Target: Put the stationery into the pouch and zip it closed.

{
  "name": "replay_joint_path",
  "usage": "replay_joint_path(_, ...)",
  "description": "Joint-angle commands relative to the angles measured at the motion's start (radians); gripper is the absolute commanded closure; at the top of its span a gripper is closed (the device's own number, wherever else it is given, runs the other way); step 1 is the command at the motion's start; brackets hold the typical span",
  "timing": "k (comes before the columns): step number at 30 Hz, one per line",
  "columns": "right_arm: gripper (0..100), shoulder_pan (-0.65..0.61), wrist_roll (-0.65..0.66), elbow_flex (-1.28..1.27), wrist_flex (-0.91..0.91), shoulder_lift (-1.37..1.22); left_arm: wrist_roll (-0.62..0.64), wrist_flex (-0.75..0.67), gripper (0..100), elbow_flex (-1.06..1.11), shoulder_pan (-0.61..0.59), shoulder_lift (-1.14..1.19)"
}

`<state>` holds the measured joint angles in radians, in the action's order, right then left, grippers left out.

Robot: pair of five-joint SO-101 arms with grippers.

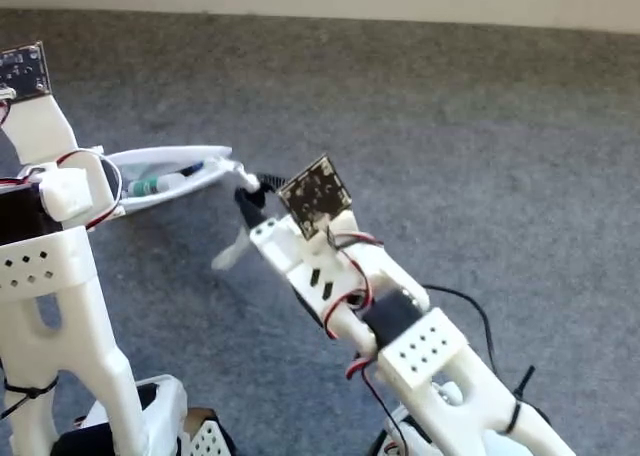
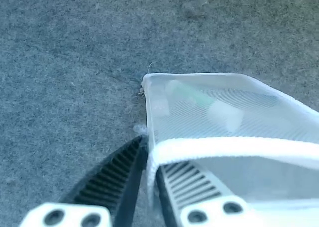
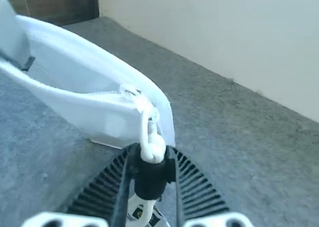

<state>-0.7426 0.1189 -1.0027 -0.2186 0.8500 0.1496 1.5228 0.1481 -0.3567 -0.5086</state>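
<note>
We have the pouch (image 1: 165, 181), white mesh, stretched between the two arms over the grey carpeted table (image 1: 450, 126). The left gripper (image 2: 148, 157) has its jaws pressed together on the pouch's edge, pinching the white trim at one end. The right gripper (image 3: 151, 152) is at the opposite end, jaws closed on the zipper pull (image 3: 148, 125), a white cord tab hanging off the slider (image 3: 130, 91). The slider sits close to that end of the pouch. There is a dark piece wedged between the right jaws under the pull, and we cannot tell what it is. The stationery (image 2: 219, 112) is inside the pouch: through the mesh we see a green and white stick and a dark blue pen lying side by side. In the high view the contents show as green, white and dark blue shapes near the pouch's middle. We cannot tell whether the pouch's bottom touches the table.
</note>
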Motion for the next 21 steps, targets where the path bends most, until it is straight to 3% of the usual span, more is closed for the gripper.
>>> replay_joint_path(1,99.4,-0.059,0.031,0.01,-0.206,0.137,-0.009,-0.011,99,-0.007,0.013,-0.004)
replay_joint_path(8,99.4,-0.18,0.101,0.008,-0.509,0.303,-0.078,-0.026,98,-0.01,0.048,-0.004)
replay_joint_path(12,99.4,-0.225,0.144,0.008,-0.622,0.374,-0.081,-0.018,88,-0.045,0.093,-0.004)
replay_joint_path(15,99.4,-0.232,0.169,0.008,-0.7,0.418,-0.16,-0.017,83,-0.073,0.153,-0.004)
replay_joint_path(21,99.4,-0.232,0.172,-0.03,-0.806,0.55,-0.264,0.005,82,-0.099,0.311,-0.004)
